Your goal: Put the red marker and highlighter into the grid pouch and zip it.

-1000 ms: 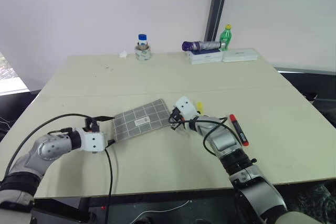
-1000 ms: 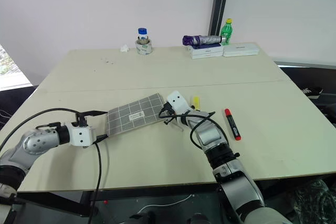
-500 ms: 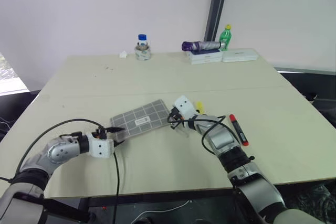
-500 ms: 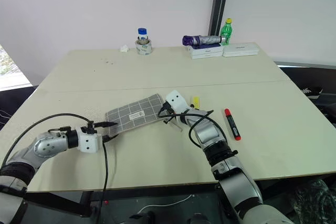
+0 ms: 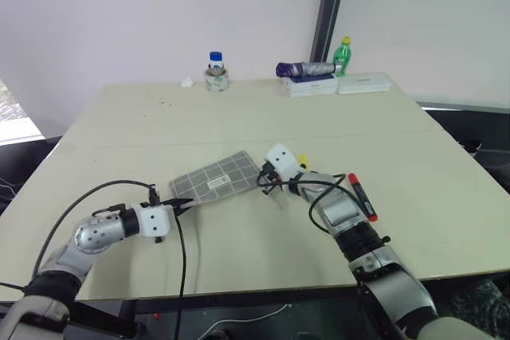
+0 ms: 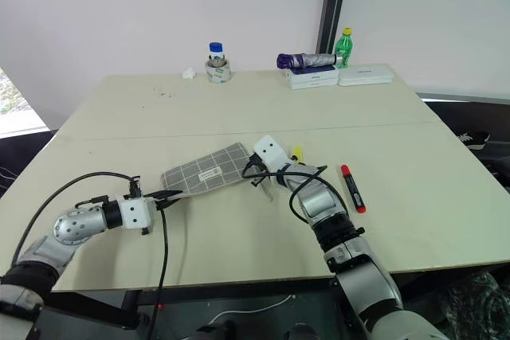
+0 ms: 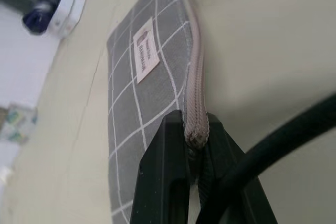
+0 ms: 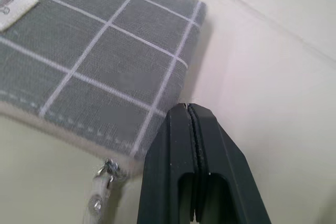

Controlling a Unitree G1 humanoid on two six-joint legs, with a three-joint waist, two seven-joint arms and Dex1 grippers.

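Note:
The grey grid pouch (image 5: 213,182) lies slanted near the middle of the table, white label up. My left gripper (image 5: 180,202) is shut on the pouch's left end; the left wrist view shows the zipper edge (image 7: 194,103) clamped between its fingers. At the pouch's right corner, my right gripper (image 5: 263,182) is shut with nothing visible between its fingers. The zipper pull (image 8: 102,182) hangs loose beside it. The yellow highlighter (image 5: 302,162) peeks out behind my right wrist. Further right, the red marker (image 5: 361,196) lies on the table.
At the table's (image 5: 239,117) far edge stand a blue-capped jar on a tape roll (image 5: 216,72), a purple folded umbrella (image 5: 305,68), a green bottle (image 5: 343,53) and white boxes (image 5: 363,83). A black cable (image 5: 179,252) loops from my left arm over the front edge.
My left gripper, open a second ago at the pouch's left edge, has shut on that end and shifted slightly right. The pouch has slid and turned a little. My right gripper stays shut.

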